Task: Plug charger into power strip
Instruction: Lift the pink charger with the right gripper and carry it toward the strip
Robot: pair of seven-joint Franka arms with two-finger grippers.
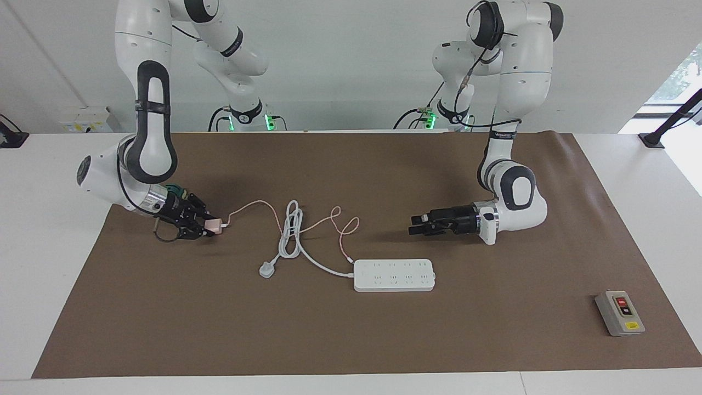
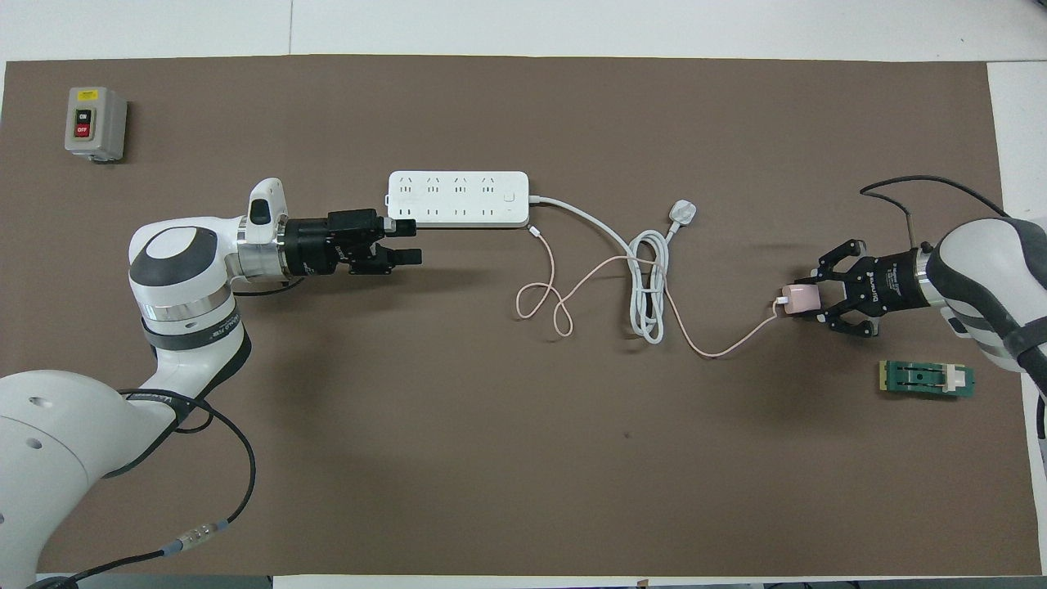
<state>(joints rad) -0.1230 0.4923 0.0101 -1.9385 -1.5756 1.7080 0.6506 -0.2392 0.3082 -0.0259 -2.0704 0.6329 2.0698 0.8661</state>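
Observation:
The charger (image 1: 215, 224) (image 2: 798, 298), a small pale pink cube, lies on the brown mat toward the right arm's end of the table. My right gripper (image 1: 210, 227) (image 2: 808, 300) is shut on the charger, with a fingertip on each side of it. Its thin pink cable (image 2: 556, 282) loops across the mat toward the power strip (image 1: 394, 275) (image 2: 458, 199), a long white socket bar lying flat. My left gripper (image 1: 415, 225) (image 2: 411, 244) hangs open and holds nothing, low over the mat beside the strip's end toward the left arm.
The strip's thick white cord is coiled mid-mat and ends in a grey-white three-pin plug (image 1: 266, 270) (image 2: 683, 213). A grey box with red and black buttons (image 1: 620, 313) (image 2: 95, 123) sits at the left arm's end. A small green part (image 2: 927, 379) lies beside the right gripper.

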